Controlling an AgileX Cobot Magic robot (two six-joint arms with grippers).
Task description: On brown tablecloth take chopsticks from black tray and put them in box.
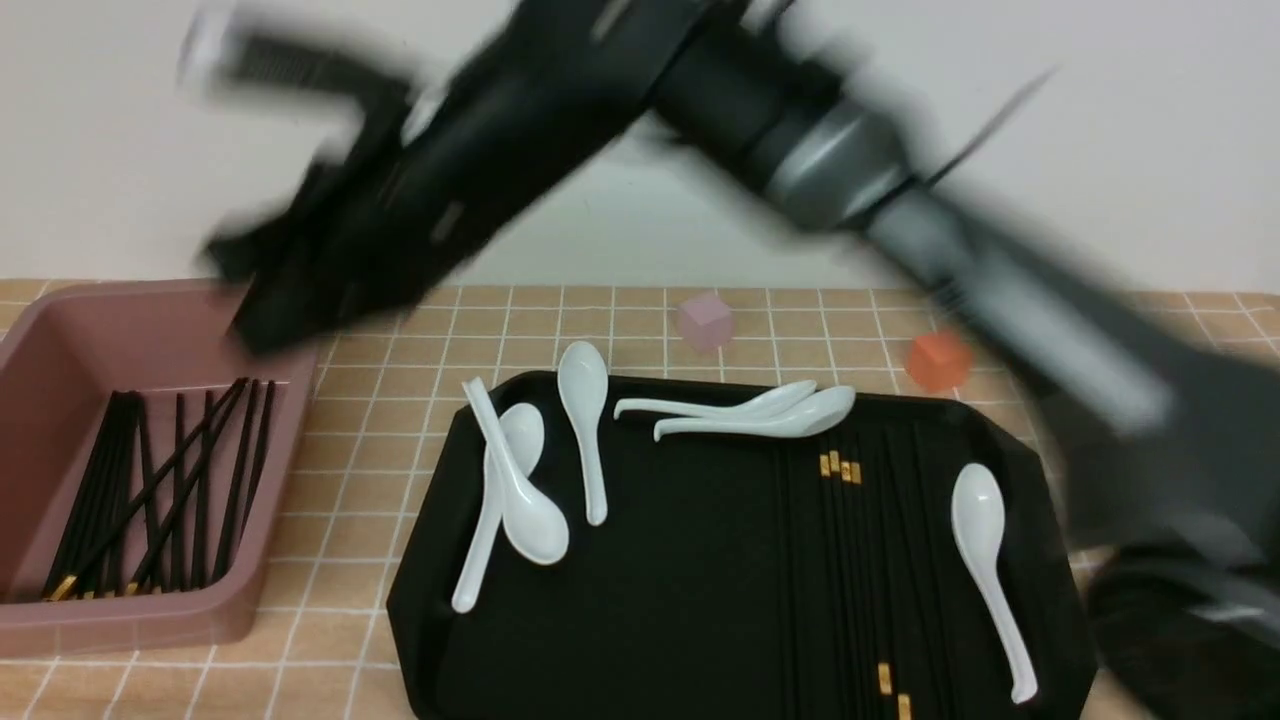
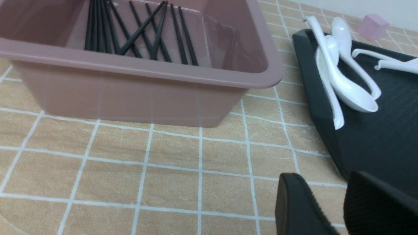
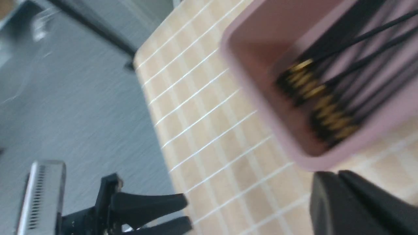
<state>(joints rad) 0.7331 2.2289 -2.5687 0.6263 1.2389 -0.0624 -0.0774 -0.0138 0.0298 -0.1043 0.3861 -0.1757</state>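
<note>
Front view: left of the tray (image 1: 690, 600), the box (image 1: 150, 625) holds many chopsticks (image 1: 160, 480); others lie on the tray among spoons (image 1: 520, 500). The blurred right gripper (image 1: 275, 325) hangs above the box. Left wrist view: the left gripper (image 2: 326, 199) gapes empty near the tray. Right wrist view: right jaws clenched on nothing.

Six spoons (image 1: 585, 440): three at nine o'clock, two near twelve, one at three. Farther back, pink cube (image 1: 705, 320) at twelve, orange cube (image 1: 938, 362) at one.
</note>
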